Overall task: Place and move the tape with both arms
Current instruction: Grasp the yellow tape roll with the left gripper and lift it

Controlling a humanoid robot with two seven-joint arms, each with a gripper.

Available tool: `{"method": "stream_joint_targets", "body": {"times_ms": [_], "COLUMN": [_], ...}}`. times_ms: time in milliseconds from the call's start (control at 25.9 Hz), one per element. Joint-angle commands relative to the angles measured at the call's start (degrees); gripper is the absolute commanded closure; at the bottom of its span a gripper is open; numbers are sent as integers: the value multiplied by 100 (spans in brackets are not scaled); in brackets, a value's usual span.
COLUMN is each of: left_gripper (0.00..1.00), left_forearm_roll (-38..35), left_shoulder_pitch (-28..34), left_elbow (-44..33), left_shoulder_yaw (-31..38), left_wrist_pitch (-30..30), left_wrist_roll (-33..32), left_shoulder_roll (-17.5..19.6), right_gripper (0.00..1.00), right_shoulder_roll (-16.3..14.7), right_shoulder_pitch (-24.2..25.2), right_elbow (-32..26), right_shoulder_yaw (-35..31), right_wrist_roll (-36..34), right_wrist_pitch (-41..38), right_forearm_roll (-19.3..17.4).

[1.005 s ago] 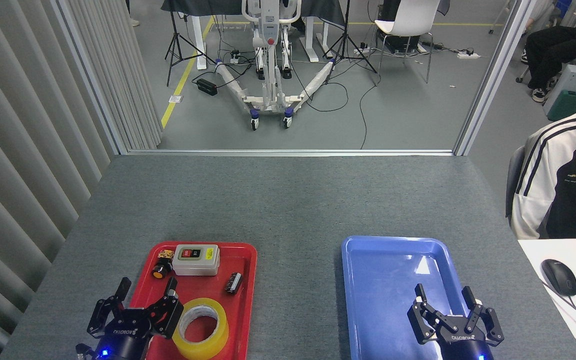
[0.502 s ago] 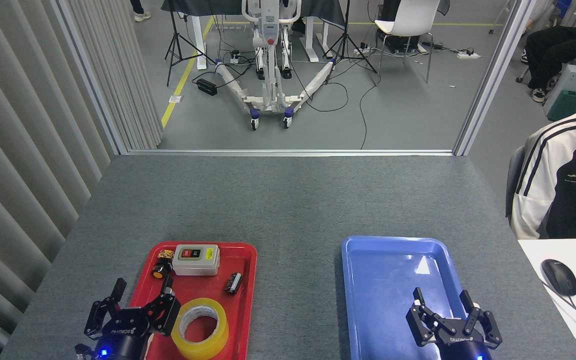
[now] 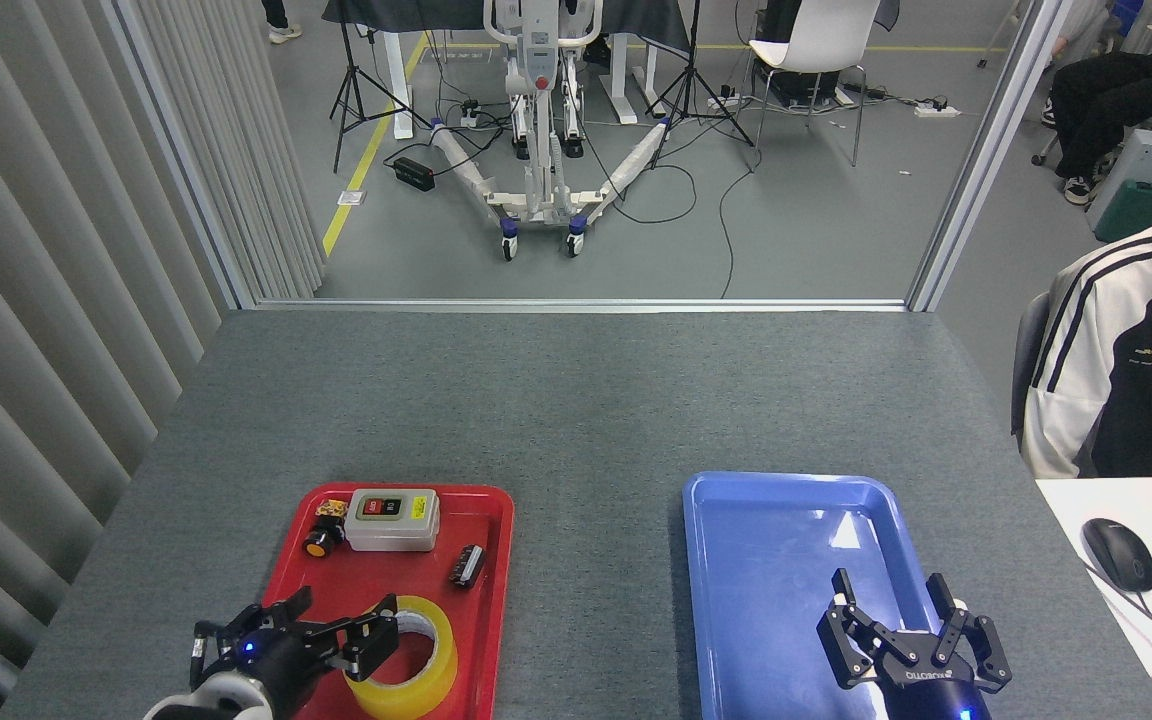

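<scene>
The tape (image 3: pixel 414 668), a yellow roll with a white core, lies flat at the near end of the red tray (image 3: pixel 491 600). My left gripper (image 3: pixel 344 614) is turned sideways and points right, open. Its nearer finger (image 3: pixel 376 638) overlaps the roll's left rim, and its other finger sits over the tray farther back. I cannot tell whether either touches the roll. Over the near part of the blue tray (image 3: pixel 736 560), my right gripper (image 3: pixel 889 584) is open and holds nothing.
The red tray also holds a grey switch box (image 3: pixel 392 518), a yellow push button (image 3: pixel 317 543) and a small black part (image 3: pixel 467 565). Vertical blinds (image 3: pixel 46 330) run along the left. At the right are a seated person (image 3: pixel 1126 360) and a white desk with a mouse (image 3: pixel 1119 554).
My left gripper has rolled at the wrist, from fingers pointing away to pointing right, and swung onto the tape's left rim. The right gripper has hardly moved.
</scene>
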Motion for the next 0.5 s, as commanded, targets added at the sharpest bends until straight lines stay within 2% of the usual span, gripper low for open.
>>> {"method": "stream_joint_targets", "body": {"times_ms": [0, 155, 232, 464], "left_gripper": [0, 0, 0, 1], "left_forearm_roll": [-6, -50, -67, -137], "left_shoulder_pitch": [-715, -1391, -1637, -1813], "left_elbow": [281, 1089, 1502, 2030], "left_shoulder_yaw": [-12, -29, -29, -29], "left_wrist_pitch": [-824, -2045, -2432, -2591], "left_wrist_roll": [-1815, -1947, -1947, -1964], "left_shoulder_roll": [20, 99, 187, 362], "right_gripper": [0, 0, 0, 0], "right_shoulder_roll": [24, -2, -2, 50], "right_shoulder_pitch": [18, 27, 27, 35], "right_elbow": [-34, -34, -43, -43], "right_shoulder_yaw": [-9, -27, -27, -27], "right_wrist_roll": [-68, -77, -77, -85], "right_wrist_pitch": [19, 11, 11, 11], "right_forearm_roll": [21, 38, 47, 47]}}
